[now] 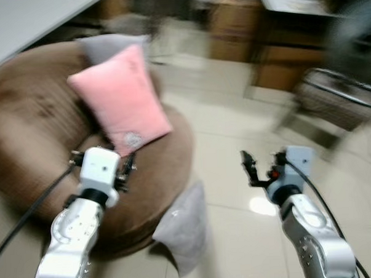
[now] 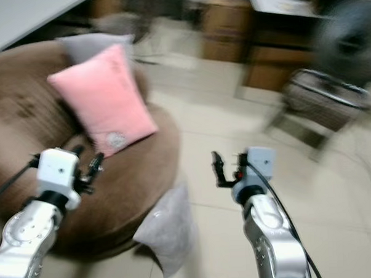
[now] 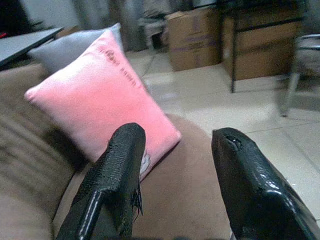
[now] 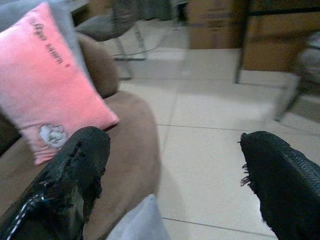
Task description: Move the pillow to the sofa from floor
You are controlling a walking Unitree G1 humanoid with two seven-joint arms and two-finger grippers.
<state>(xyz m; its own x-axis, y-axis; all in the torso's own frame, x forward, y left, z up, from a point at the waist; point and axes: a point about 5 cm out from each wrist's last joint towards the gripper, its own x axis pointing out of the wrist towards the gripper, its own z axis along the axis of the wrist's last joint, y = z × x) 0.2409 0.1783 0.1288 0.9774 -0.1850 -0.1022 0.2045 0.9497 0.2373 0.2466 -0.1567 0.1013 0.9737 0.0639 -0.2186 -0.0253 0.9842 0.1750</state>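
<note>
A grey pillow (image 1: 184, 228) leans on the tiled floor against the front of the round brown sofa (image 1: 31, 121). A pink pillow (image 1: 122, 95) stands propped on the sofa seat, with another grey pillow (image 1: 110, 47) behind it. My left gripper (image 1: 102, 162) hovers over the seat just in front of the pink pillow (image 3: 100, 95), open and holding nothing. My right gripper (image 1: 262, 167) hangs over the floor to the right of the sofa, also open and empty, with the floor pillow (image 4: 142, 222) below and to its left.
Cardboard boxes (image 1: 233, 26) and a dark shelf line the far side. A metal-framed wire chair (image 1: 338, 98) stands at the right. A white tabletop (image 1: 20, 20) overhangs the sofa's back left. Pale floor tiles (image 1: 234, 118) stretch between the sofa and the boxes.
</note>
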